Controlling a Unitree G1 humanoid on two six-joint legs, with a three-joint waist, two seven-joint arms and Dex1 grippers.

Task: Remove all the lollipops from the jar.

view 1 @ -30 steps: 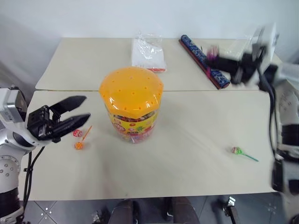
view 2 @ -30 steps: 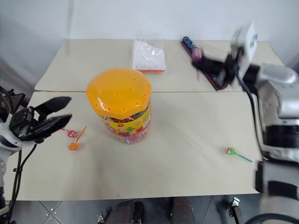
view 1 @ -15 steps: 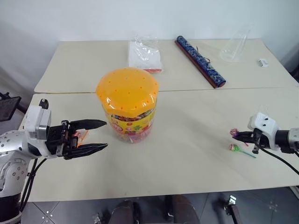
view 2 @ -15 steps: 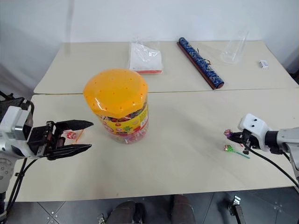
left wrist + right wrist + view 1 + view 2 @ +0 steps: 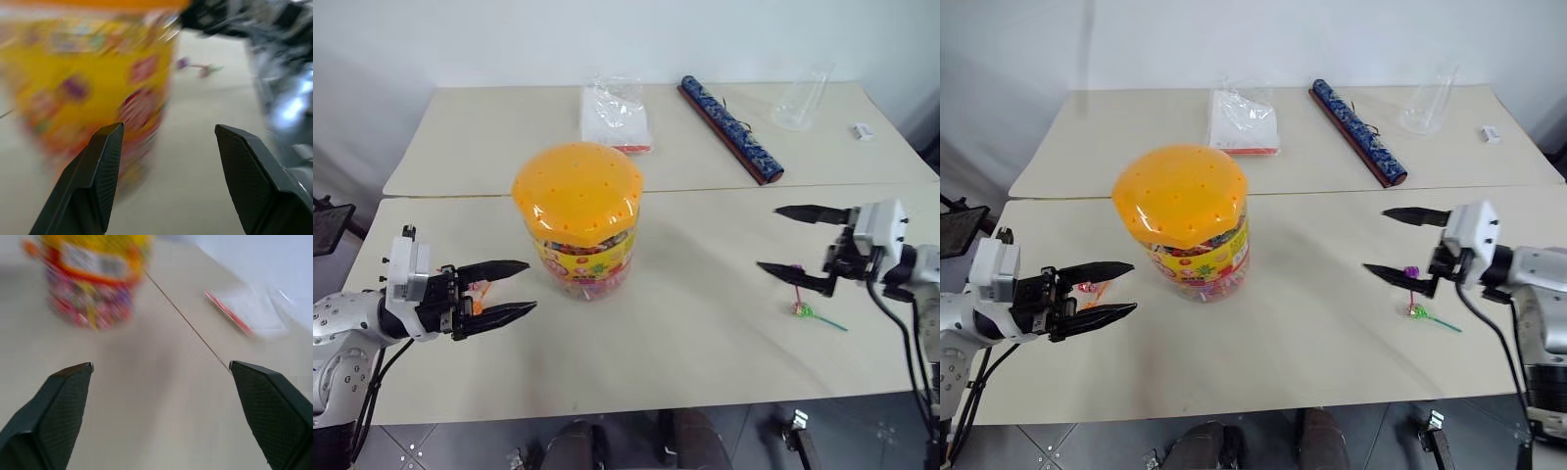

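The jar (image 5: pixel 578 220), a clear tub with an orange holed lid and a yellow-and-red label, stands upright left of the table's middle; it is also in the left wrist view (image 5: pixel 88 73). My left gripper (image 5: pixel 529 286) is open and empty just left of it. Behind its fingers lie a red lollipop (image 5: pixel 1087 288) and an orange lollipop (image 5: pixel 478 305). My right gripper (image 5: pixel 769 238) stands wide open on the right, holding nothing. A purple lollipop (image 5: pixel 1411 271) sits by its lower finger, with a green lollipop (image 5: pixel 1417 310) just below on the table.
At the back of the far table lie a clear plastic bag (image 5: pixel 617 113), a long dark blue roll (image 5: pixel 729 127), a clear plastic cup (image 5: pixel 800 98) and a small white item (image 5: pixel 862 130). A seam runs between the two tables behind the jar.
My right arm swung down from the back right with the purple lollipop, then opened wide and let it go beside the green one. The left gripper sank a little.
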